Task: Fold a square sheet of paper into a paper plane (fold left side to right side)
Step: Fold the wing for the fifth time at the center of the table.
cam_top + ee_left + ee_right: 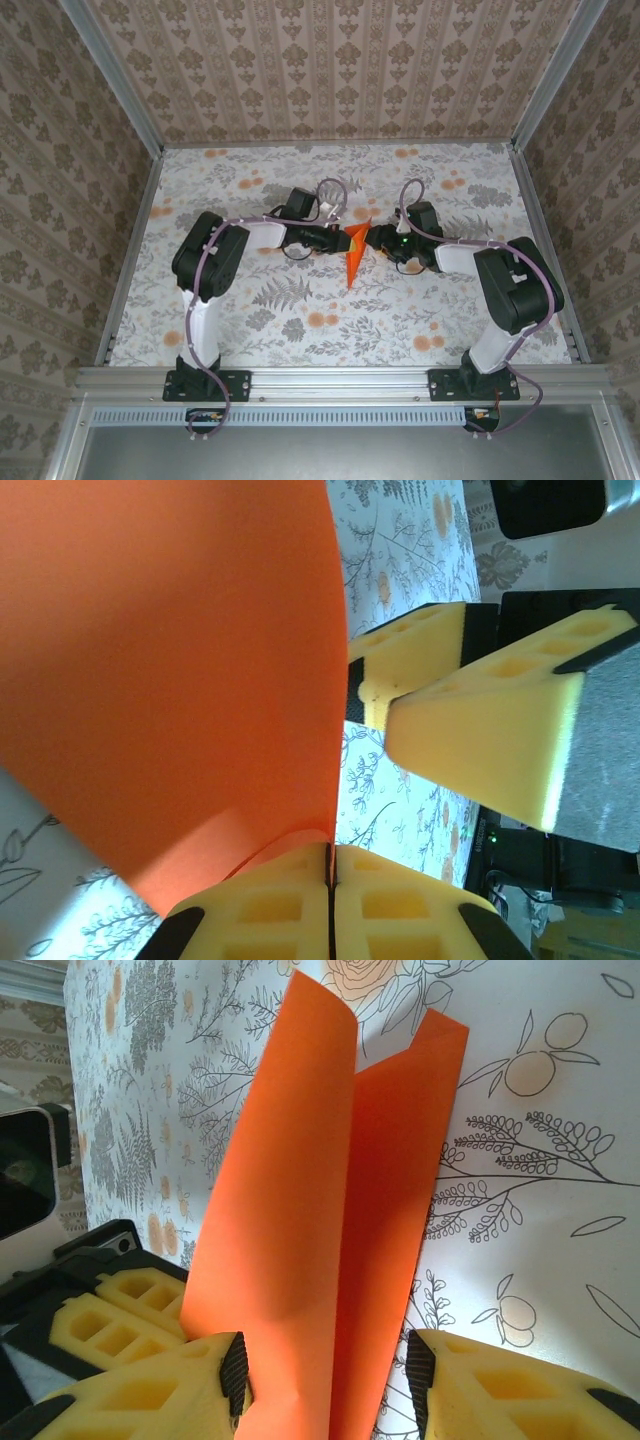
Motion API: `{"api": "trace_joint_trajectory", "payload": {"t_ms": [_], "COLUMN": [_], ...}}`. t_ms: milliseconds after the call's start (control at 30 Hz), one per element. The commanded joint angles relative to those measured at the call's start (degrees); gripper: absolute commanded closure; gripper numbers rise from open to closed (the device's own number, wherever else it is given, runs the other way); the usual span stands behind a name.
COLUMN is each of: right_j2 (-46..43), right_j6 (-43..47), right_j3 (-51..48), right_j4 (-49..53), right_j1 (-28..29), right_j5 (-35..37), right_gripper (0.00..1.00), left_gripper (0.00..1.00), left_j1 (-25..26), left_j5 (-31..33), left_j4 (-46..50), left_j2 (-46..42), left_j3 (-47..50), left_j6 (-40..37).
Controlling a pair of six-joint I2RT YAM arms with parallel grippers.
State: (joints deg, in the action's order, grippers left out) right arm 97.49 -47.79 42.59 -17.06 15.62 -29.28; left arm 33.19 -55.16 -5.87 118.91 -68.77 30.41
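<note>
The square sheet of paper [354,262] is bright orange and creased lengthwise into a narrow pointed shape, a half-made paper plane. It stands tilted on the table between both grippers. My left gripper [338,238] comes from the left, its yellow foam jaws [330,855] shut on the sheet's [170,680] edge. My right gripper [383,243] faces it from the right. In the right wrist view the two flaps [300,1190] rise in a V between my open right jaws [325,1370]. The left pad [234,1370] touches the paper; the right pad [420,1375] stands just off it.
The table [300,300] has a white cloth printed with grey leaves and pale-orange flowers. Patterned walls [330,60] close the back and both sides. Metal rails [340,380] run along the near edge. In the left wrist view, the right gripper's fingers [480,730] are close.
</note>
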Motion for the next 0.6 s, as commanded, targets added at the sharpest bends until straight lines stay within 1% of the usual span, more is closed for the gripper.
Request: {"api": "trace_joint_trajectory", "payload": {"t_ms": [0,233,567], "right_j2": [0.87,2.11,5.5], "right_j6": [-0.1,0.15,0.4], "right_j3": [-0.02,1.85,6.54], "right_j4": [-1.33,1.03,5.97], "right_j1": [-0.04,1.01,2.9], "right_j5": [-1.87,-0.26,2.37], "right_gripper": [0.53,0.52,0.56], "left_gripper": [0.92,0.92,0.92], "left_j1": [-0.88,-1.11,-1.29], "left_j5": [-3.02,-3.81,-3.54], "left_j4": [-0.75,-0.77,-0.72], "left_j2": [1.54,2.37,2.55], "left_j3": [0.32,0.0,-0.04], "left_j6": [-0.09,-0.17,-0.08]}}
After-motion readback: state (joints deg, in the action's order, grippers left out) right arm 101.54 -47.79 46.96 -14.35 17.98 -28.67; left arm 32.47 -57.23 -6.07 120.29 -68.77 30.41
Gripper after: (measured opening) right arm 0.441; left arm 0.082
